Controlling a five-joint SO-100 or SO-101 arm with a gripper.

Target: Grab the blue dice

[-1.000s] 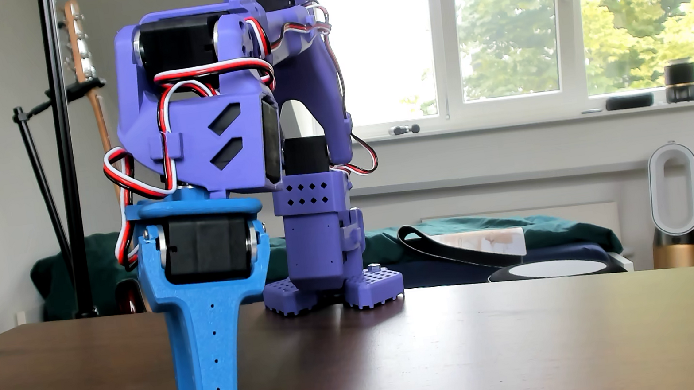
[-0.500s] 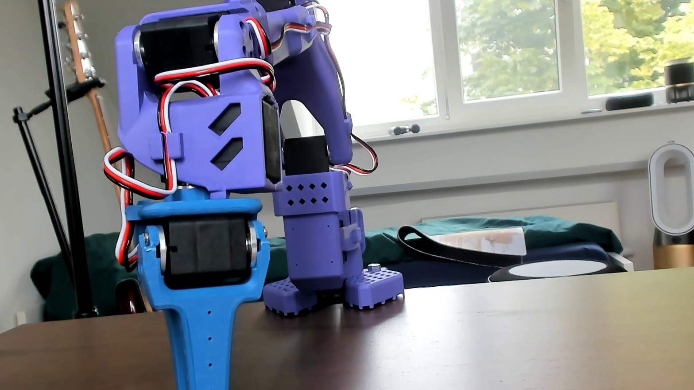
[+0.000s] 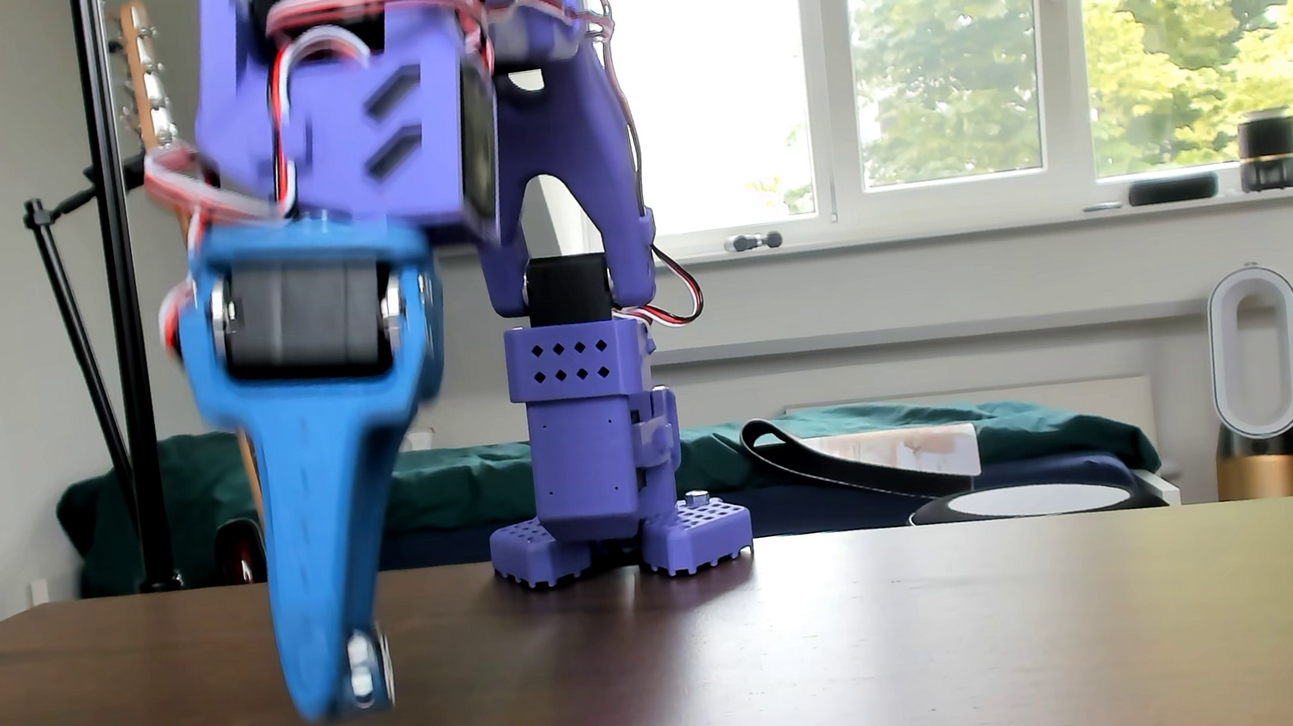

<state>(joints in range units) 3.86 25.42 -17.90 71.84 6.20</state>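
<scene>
My bright blue gripper (image 3: pixel 353 687) hangs tip-down at the left of the dark wooden table (image 3: pixel 839 666), blurred by motion, with its tip just above the surface. A small dark cube with white pips, the blue dice (image 3: pixel 370 667), sits at the very tip and seems pinched between the fingers. The fingers look closed together, seen from the side. The purple arm rises behind, and its base (image 3: pixel 618 535) stands at the table's far edge.
A black stand pole (image 3: pixel 121 285) rises behind the table's far left corner. Beyond the table are a bed with a green cover (image 3: pixel 851 431), a white and gold fan (image 3: pixel 1258 386) and a window.
</scene>
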